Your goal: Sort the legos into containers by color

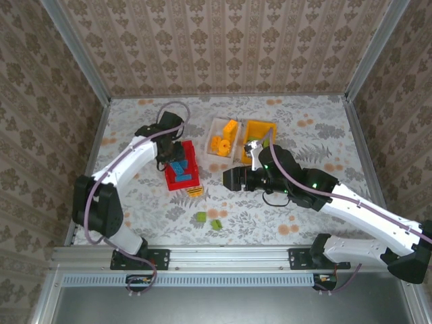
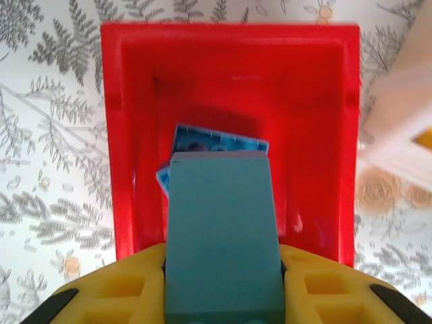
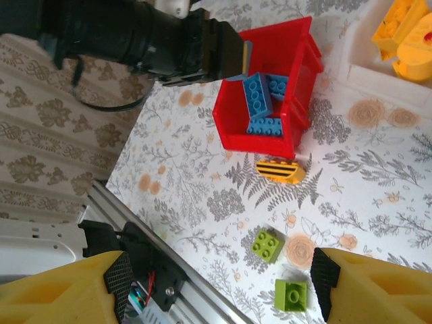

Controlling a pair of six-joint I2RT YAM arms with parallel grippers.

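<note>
We see left gripper pinching blue brick over red bin; right gripper spread wide, empty; two green bricks loose on table.

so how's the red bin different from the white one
The red bin holds blue bricks; the white bin holds orange pieces. The red bin sits left of the white bin and nearer the arms' bases. Both are small, open, rectangular plastic bins.
</note>
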